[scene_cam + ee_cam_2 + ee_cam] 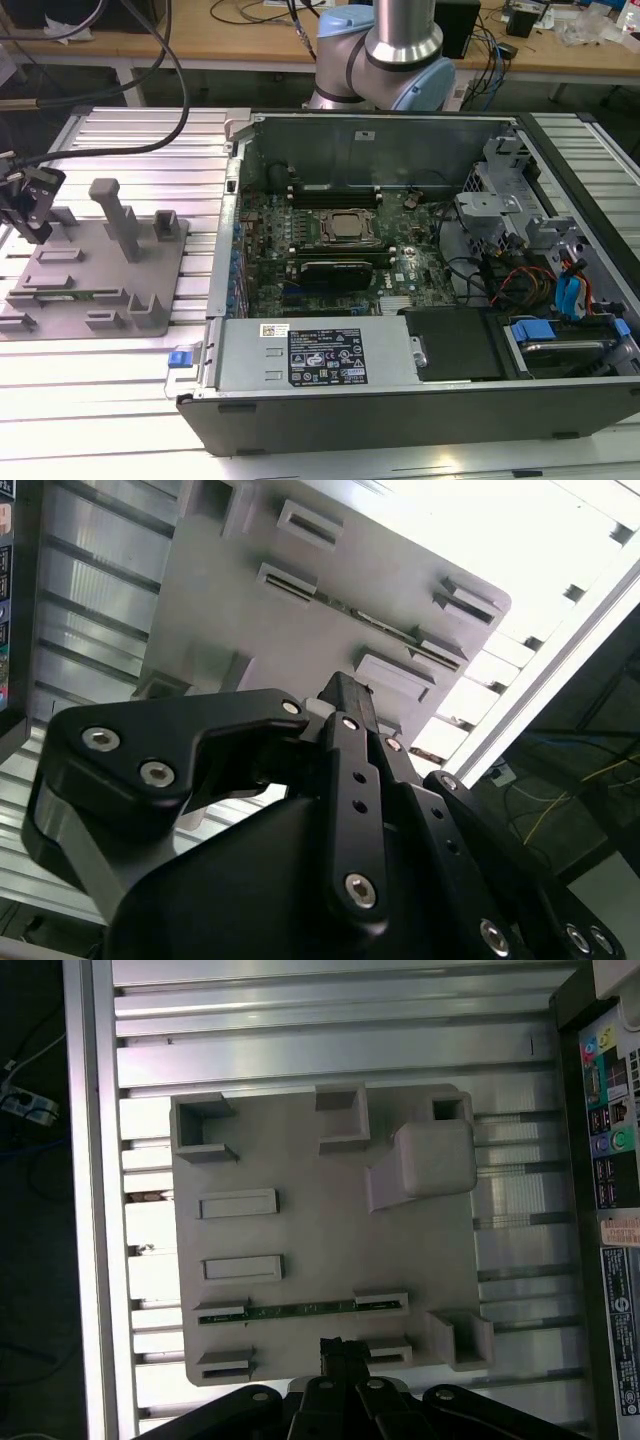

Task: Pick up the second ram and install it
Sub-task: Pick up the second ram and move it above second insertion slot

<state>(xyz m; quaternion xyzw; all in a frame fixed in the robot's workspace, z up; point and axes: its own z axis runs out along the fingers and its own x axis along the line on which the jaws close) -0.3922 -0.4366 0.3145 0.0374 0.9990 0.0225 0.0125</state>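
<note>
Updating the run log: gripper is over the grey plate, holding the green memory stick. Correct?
Not holding it. The gripper is over the grey plate, but the green memory stick lies in the plate's slot, out of the gripper; the first wrist view shows it.

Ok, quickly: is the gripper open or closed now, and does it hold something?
Gripper: closed, holding nothing; the green memory stick lies in the grey plate.
</note>
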